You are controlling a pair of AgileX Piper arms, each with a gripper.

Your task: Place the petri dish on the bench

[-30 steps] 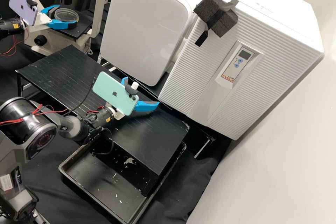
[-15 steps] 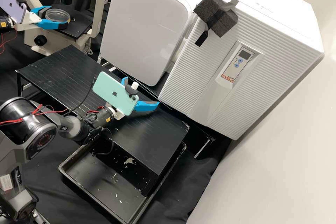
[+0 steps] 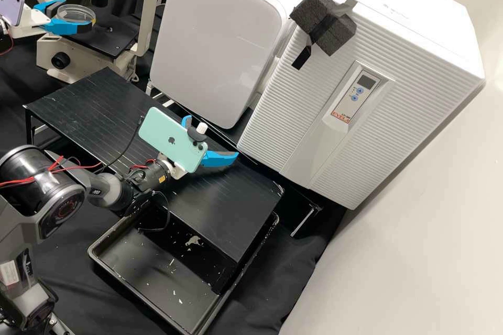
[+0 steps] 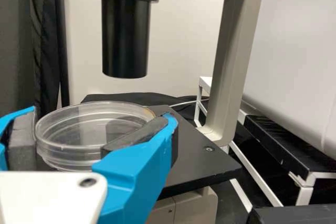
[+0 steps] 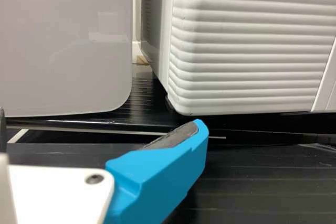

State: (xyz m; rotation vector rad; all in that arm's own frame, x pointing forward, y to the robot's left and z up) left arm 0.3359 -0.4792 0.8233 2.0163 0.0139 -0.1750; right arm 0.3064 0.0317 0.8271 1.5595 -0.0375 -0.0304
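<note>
Blue, by the microscope (image 3: 150, 15): left gripper (image 3: 79, 14), jaws holding a clear petri dish (image 4: 84, 131). Wide jaws, well away from it: right gripper (image 3: 212, 136). Near it: white box (image 3: 220, 36).

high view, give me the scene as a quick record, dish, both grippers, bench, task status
petri dish: clear, round, roughly level, by the microscope stage
petri dish point
left gripper: closed on the dish's sides
right gripper: open, above the black bench
black bench: between the microscope and the black tray
task status: dish held, not yet on the bench
</note>
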